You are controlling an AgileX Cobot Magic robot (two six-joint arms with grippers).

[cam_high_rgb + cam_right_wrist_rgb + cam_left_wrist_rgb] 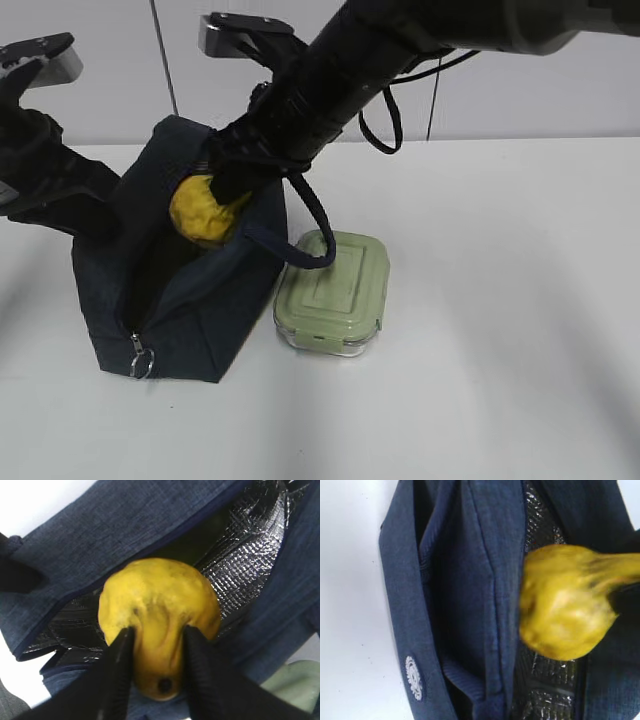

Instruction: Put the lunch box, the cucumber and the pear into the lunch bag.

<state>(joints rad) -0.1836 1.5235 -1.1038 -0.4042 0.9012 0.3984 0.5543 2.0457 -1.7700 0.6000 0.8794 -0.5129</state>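
Two arms work at the lunch bag point(170, 300), which stands on the white table point(500, 300) toward the left with its top unzipped and the silvery lining showing. The right gripper point(156, 655) reaches across from the far right, its black fingers point(117, 675) pinching the narrow neck of the pear point(160, 610), which hangs over the bag's opening. The left gripper point(95, 205) sits at the bag's far left edge; whether its jaws are spread or pressed on the fabric I cannot tell. The lunch box point(333, 292) rests just beside the bag on its right, lid on. The cucumber is partly visible inside the bag.
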